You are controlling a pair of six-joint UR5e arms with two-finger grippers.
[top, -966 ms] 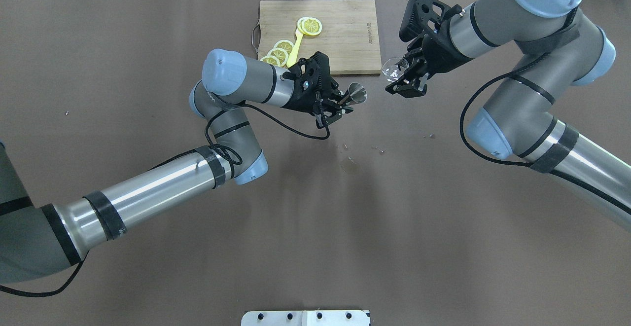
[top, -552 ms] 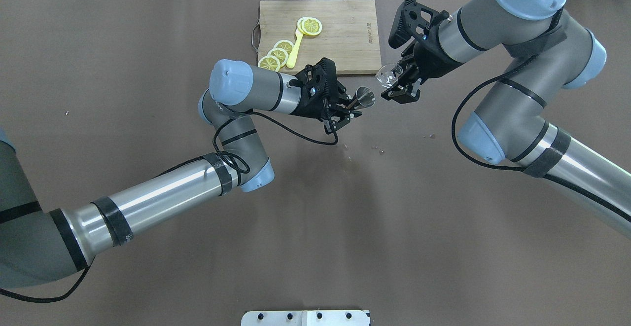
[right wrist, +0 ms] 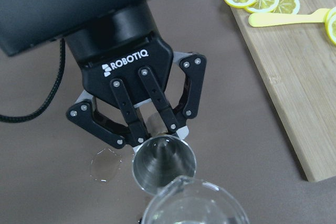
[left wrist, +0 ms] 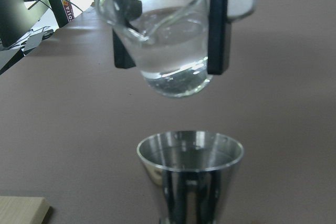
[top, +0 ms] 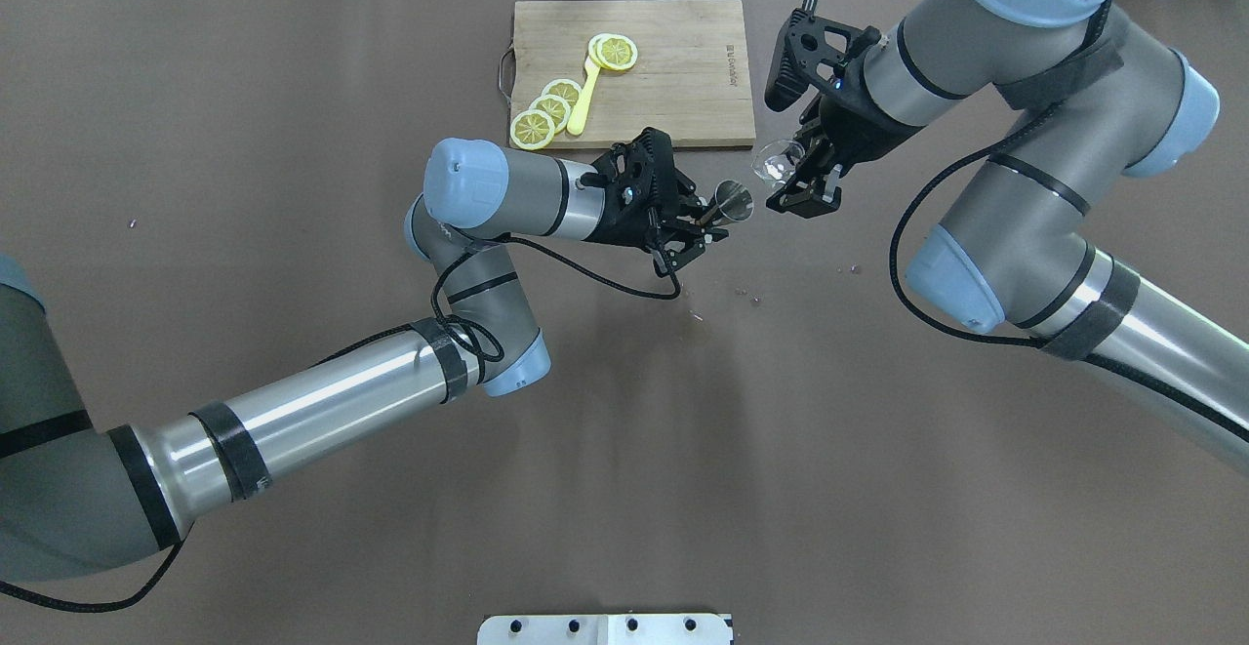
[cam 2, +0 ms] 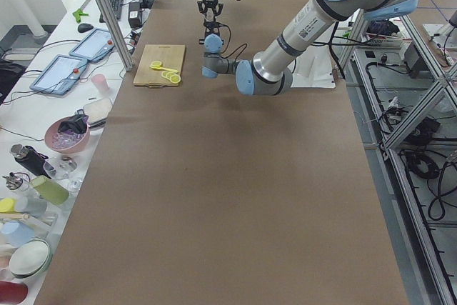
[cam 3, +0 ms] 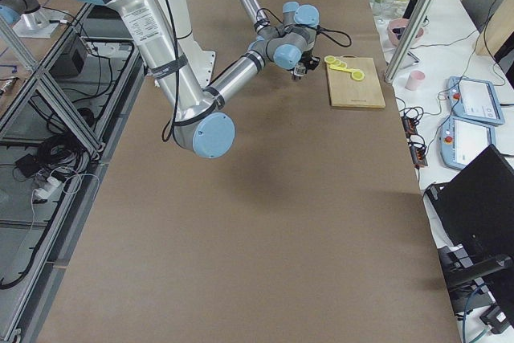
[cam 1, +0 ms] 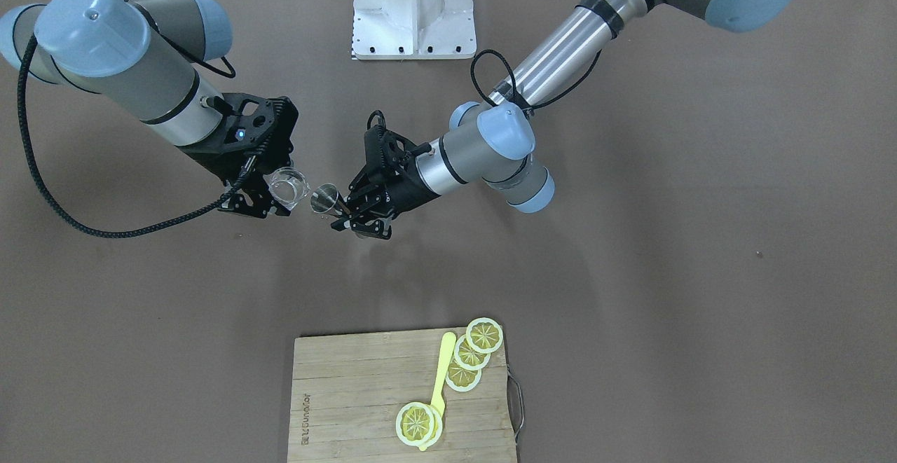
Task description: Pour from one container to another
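Note:
The grey steel jigger [top: 732,201] is held off the table at its waist, with my left gripper [top: 707,219] shut on it; its open cone faces the glass. In the right wrist view the jigger [right wrist: 164,163] sits between the left gripper's black fingers [right wrist: 129,114]. The small clear glass [top: 776,159] is tilted, with my right gripper [top: 795,177] shut on it. In the left wrist view the glass [left wrist: 170,51] holds clear liquid and hangs just above and beyond the jigger [left wrist: 190,171]. In the front view, glass [cam 1: 289,186] and jigger [cam 1: 324,199] almost touch.
A wooden cutting board [top: 683,50] with lemon slices [top: 551,108] and a yellow spoon [top: 584,99] lies just beyond the grippers. Small droplets and a wet patch [top: 698,318] mark the brown table below them. The robot's white base plate [cam 1: 413,8] is at the near edge.
The left gripper has carried the jigger to the right and slightly nearer. The right gripper has brought the glass toward it, so the gap between them has narrowed.

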